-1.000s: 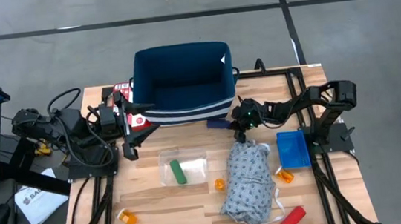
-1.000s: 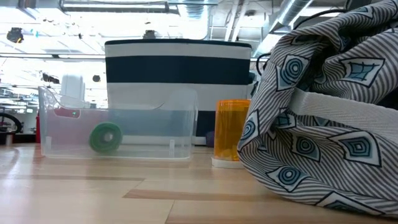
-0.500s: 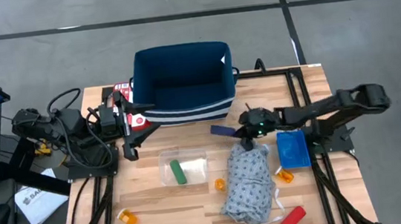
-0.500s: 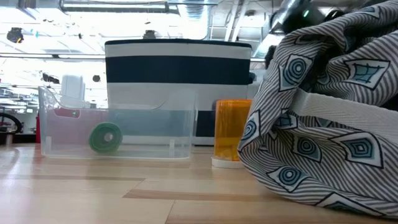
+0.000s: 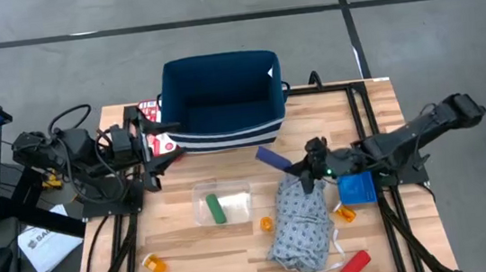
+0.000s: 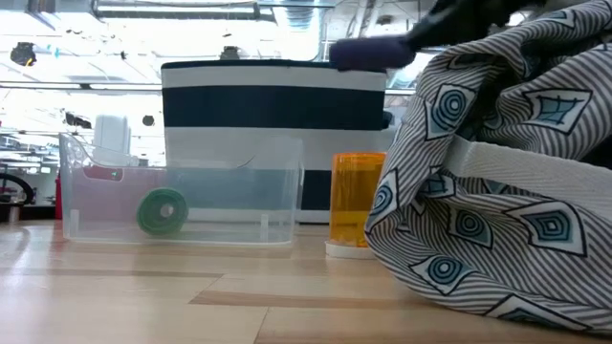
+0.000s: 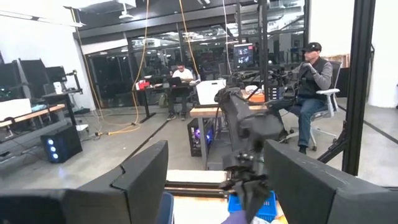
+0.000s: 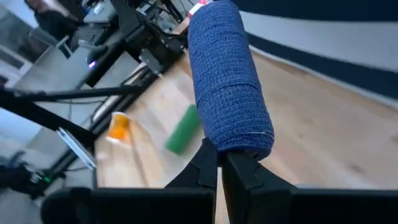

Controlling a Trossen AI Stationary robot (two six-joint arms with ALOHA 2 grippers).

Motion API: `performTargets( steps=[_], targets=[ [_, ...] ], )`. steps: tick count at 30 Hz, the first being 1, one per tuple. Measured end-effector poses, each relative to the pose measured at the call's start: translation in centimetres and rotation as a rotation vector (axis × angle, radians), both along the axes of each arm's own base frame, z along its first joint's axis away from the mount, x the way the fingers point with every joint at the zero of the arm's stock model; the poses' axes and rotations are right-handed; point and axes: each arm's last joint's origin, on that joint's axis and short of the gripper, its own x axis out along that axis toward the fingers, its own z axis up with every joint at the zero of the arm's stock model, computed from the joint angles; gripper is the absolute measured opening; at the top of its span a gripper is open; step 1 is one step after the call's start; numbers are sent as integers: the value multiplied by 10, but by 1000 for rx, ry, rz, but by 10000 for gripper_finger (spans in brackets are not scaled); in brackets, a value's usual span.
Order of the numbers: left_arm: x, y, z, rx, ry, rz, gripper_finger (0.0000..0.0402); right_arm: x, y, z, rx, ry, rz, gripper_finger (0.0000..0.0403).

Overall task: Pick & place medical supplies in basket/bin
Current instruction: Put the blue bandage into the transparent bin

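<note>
Lying nearest on the wooden table (image 5: 200, 240) are a red cylinder (image 5: 354, 264), orange pill bottles (image 5: 156, 266) and the grey dotted garment (image 5: 301, 222). Farther back, the right gripper (image 5: 305, 167) pinches a purple-blue cylinder (image 5: 273, 159) above the table. Behind stands the navy basket (image 5: 221, 102). The left gripper (image 5: 156, 154) waits beside the basket, fingers apart.

no legible text anywhere, red-and-white flat box (image 5: 158, 136) beside navy basket (image 5: 221, 97) shows print too small to read, white paper (image 5: 39, 243) on floor left of table has dark lettering, unreadable
</note>
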Motion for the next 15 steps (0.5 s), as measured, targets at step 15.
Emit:
performTargets(
  steps=[15],
  targets=[
    [-10, 0, -5, 23, 61, -44, 253, 86, 91, -1, 306, -26, -212, 0]
  ],
)
